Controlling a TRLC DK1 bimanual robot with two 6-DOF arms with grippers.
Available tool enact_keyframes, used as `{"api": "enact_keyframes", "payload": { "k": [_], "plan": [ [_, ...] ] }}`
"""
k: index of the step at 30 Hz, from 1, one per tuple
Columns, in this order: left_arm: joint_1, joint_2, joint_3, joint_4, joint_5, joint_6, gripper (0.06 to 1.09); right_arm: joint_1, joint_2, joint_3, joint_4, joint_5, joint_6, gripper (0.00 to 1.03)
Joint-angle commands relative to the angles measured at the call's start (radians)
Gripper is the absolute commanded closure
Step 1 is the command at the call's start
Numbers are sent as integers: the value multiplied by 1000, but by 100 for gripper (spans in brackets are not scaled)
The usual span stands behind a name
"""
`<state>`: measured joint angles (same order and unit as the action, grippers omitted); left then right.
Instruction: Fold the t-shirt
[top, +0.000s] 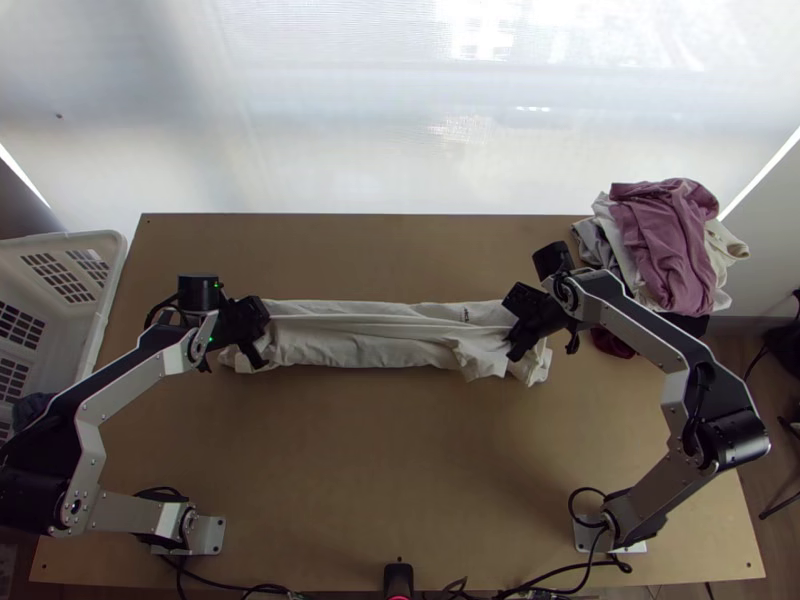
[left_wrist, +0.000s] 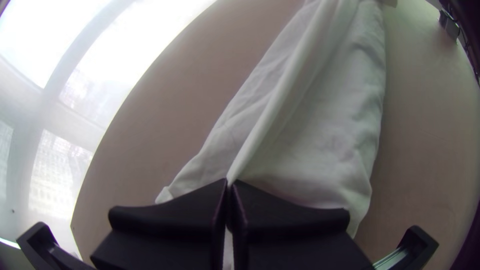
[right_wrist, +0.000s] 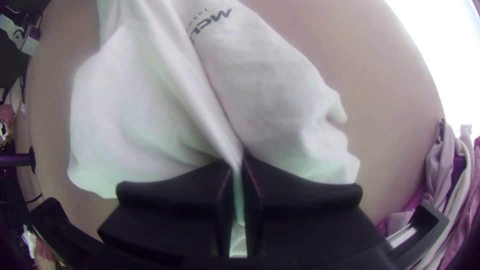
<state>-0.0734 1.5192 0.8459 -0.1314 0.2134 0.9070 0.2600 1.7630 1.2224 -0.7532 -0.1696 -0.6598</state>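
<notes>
The white t-shirt (top: 370, 345) lies as a long narrow folded strip across the table, with a taut ridge running along it. At its left end my left gripper (top: 262, 335) is shut on the cloth; in the left wrist view the left gripper (left_wrist: 230, 185) pinches one end of that ridge. My right gripper (top: 515, 330) is shut on the cloth near the other end, and in the right wrist view the right gripper (right_wrist: 239, 165) has the ridge between its fingers. Dark print shows on the t-shirt (right_wrist: 270, 80) beside the ridge.
A pile of pink, white and grey clothes (top: 665, 240) lies at the table's back right corner. A white plastic basket (top: 112, 262) stands at the left edge. Bare wooden table (top: 400, 460) stretches between the arms' bases, with cables along its near edge.
</notes>
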Motion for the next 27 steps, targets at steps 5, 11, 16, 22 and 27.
{"api": "enact_keyframes", "payload": {
  "k": [5,11,16,22,27],
  "plan": [
    [-34,52,-45,33,-8,23,105,10,102,111,0,4,48,100],
    [-39,59,-88,87,-20,13,96,18,122,32,32,10,134,52],
    [43,72,-85,119,-20,52,10,-16,90,29,46,19,143,10],
    [170,95,-4,134,-20,90,10,-65,64,32,46,24,117,5],
    [271,113,87,122,-6,101,10,-80,15,26,29,24,100,5]
  ]
}}
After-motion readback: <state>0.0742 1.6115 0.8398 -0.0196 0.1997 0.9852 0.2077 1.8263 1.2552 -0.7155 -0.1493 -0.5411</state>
